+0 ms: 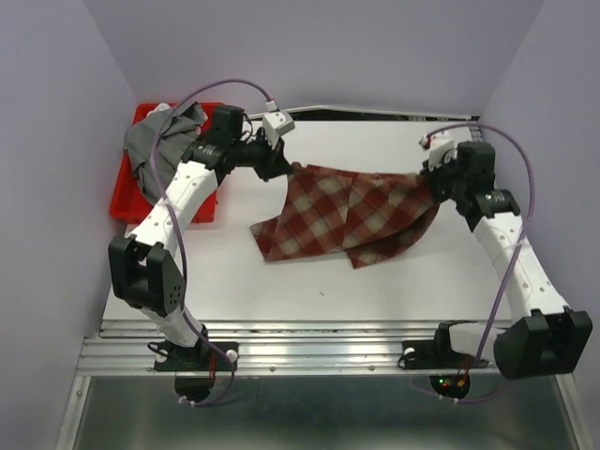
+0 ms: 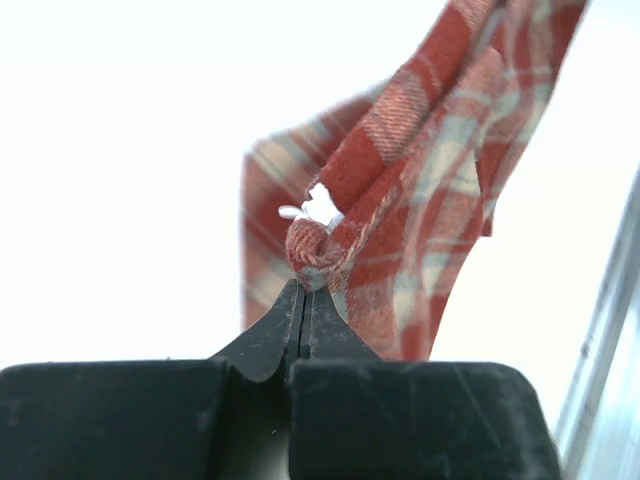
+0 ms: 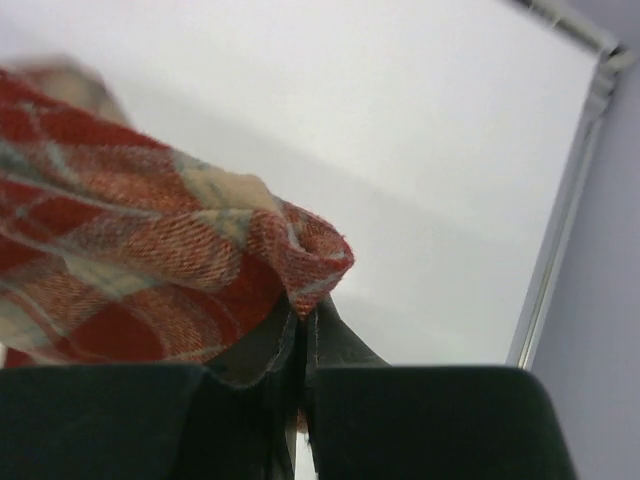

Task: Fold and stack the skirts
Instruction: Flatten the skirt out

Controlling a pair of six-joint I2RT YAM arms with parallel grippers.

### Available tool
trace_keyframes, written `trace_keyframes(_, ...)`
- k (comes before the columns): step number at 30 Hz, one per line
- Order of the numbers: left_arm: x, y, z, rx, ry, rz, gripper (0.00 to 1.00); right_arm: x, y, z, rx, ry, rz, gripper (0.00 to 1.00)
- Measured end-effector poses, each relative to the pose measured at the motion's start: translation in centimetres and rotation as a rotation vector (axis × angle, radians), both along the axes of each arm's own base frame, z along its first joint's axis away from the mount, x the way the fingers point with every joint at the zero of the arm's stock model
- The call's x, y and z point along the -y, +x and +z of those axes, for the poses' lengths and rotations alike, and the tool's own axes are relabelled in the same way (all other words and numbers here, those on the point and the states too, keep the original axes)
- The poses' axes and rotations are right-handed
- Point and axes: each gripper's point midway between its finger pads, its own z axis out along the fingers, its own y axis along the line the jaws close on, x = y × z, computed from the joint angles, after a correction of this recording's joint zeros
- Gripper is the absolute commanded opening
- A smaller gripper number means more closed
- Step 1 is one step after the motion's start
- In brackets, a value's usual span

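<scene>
Skirts sit in two places on this rig. The plaid skirt [image 1: 349, 211], red and cream, is held up over the middle of the white surface [image 1: 281, 281]. Its top edge is stretched between the two arms. Its lower part sags toward the surface and appears to rest there, doubled over on itself, with one corner spread toward the near left.

The grey skirt [image 1: 157, 142] is bunched at the far left, heaped in the red tray [image 1: 125, 204] and spilling over its rim. The left arm partly hides it. It lies well apart from the plaid one.

The left fingers [image 1: 292, 170] are closed on the left top corner of the plaid skirt. In the left wrist view the two black tips press together with no gap. A rolled knot of the checked cloth is pinched right at their ends, and a small white tag [image 2: 318, 207] pokes out just above the pinch. The rest of the cloth hangs away to the right.

The right fingers [image 1: 427, 184] are closed on the opposite top corner. In the right wrist view a curled fold of the plaid cloth is clamped between the tips, and the cloth trails off to the left.
</scene>
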Motion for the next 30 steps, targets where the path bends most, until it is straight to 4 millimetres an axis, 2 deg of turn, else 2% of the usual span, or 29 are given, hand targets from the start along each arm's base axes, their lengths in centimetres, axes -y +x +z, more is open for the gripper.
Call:
trace_keyframes(1,0.0,1.1,2.6,0.065,-0.024,0.011,0.00,0.4,1.5,1.7,0.040,0.032,-0.022,0.01)
trace_keyframes(2,0.0,1.6,3.9,0.098,-0.036,0.014,0.00,0.8,3.8,4.3,0.097,0.080,-0.041,0.01)
trace_keyframes(3,0.1,2.4,6.8,0.167,-0.061,0.022,0.00,0.9,4.9,5.7,0.130,0.109,-0.044,0.01)
trace_keyframes(4,0.2,2.8,8.4,0.211,-0.075,0.024,0.00,1.4,6.6,8.4,0.196,0.149,-0.046,0.01)
trace_keyframes(6,0.1,3.0,11.2,0.295,-0.099,0.034,0.00,1.6,7.4,10.8,0.246,0.190,-0.034,0.01)
trace_keyframes(7,0.0,2.8,11.8,0.308,-0.104,0.039,0.00,1.4,7.4,12.2,0.275,0.211,-0.016,0.01)
trace_keyframes(11,-1.3,0.9,13.9,0.363,-0.128,0.072,0.00,0.0,5.6,15.5,0.341,0.251,0.067,0.01)
trace_keyframes(14,-2.5,-1.5,15.0,0.394,-0.148,0.094,0.00,-1.1,2.7,18.3,0.409,0.266,0.136,0.01)
trace_keyframes(17,-3.2,-3.6,17.1,0.448,-0.183,0.105,0.00,-1.6,0.3,19.8,0.461,0.258,0.169,0.01)
trace_keyframes(19,-3.3,-4.2,18.2,0.469,-0.205,0.108,0.00,-1.7,-0.3,20.4,0.485,0.255,0.181,0.01)
trace_keyframes(23,-3.0,-3.4,18.8,0.458,-0.222,0.121,0.00,-1.6,1.3,20.0,0.483,0.260,0.181,0.01)
trace_keyframes(26,-2.2,0.1,17.6,0.414,-0.213,0.142,0.00,-1.2,4.7,17.8,0.430,0.280,0.161,0.01)
trace_keyframes(30,-1.1,6.3,14.9,0.331,-0.181,0.178,0.00,-0.7,11.0,12.6,0.294,0.332,0.119,0.01)
